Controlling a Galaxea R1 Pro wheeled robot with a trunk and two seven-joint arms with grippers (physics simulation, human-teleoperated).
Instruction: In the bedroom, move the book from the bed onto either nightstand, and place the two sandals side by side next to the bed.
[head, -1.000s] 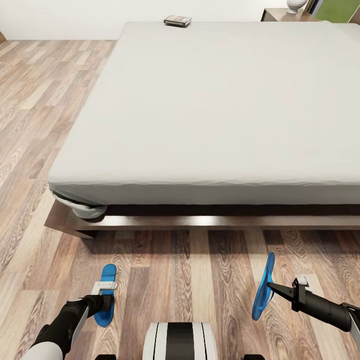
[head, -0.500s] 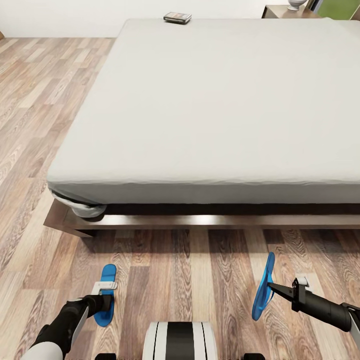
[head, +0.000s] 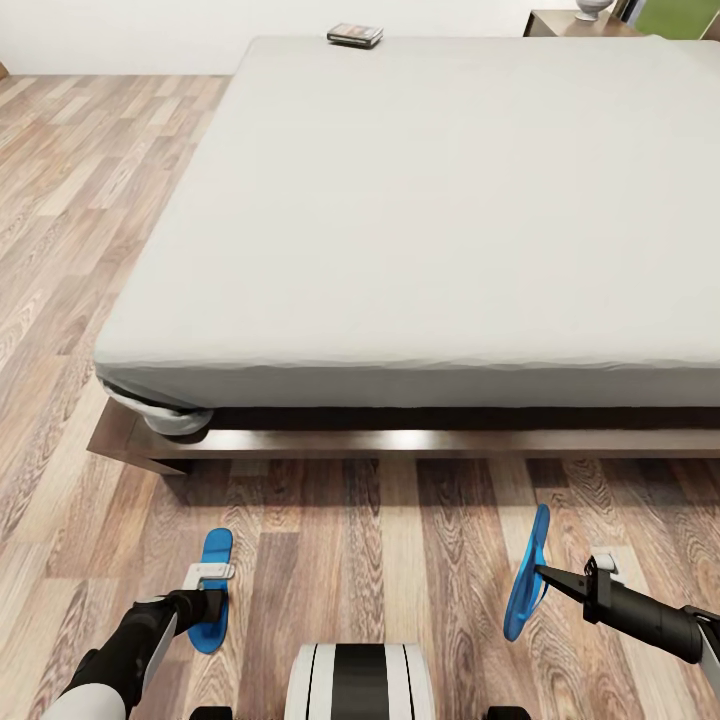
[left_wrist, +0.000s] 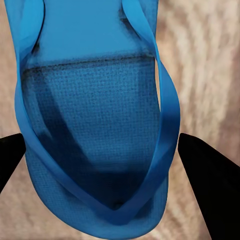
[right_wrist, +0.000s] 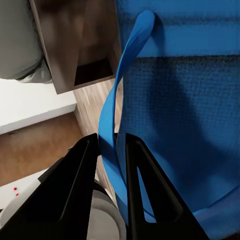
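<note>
head view: book (head: 355, 35) on far edge of bed (head: 430, 200). right gripper (head: 540, 572) pinches sandal (head: 526, 573) on edge; i hold it still.
left wrist: jaws wide, astride other sandal (left_wrist: 95, 115), gripping its straps.
right wrist: fingers (right_wrist: 75, 185) clamp strap (right_wrist: 120, 105).

Two sandals (head: 212, 590) (head: 526, 574), one book (head: 355, 35), one bed (head: 430, 220).
</note>
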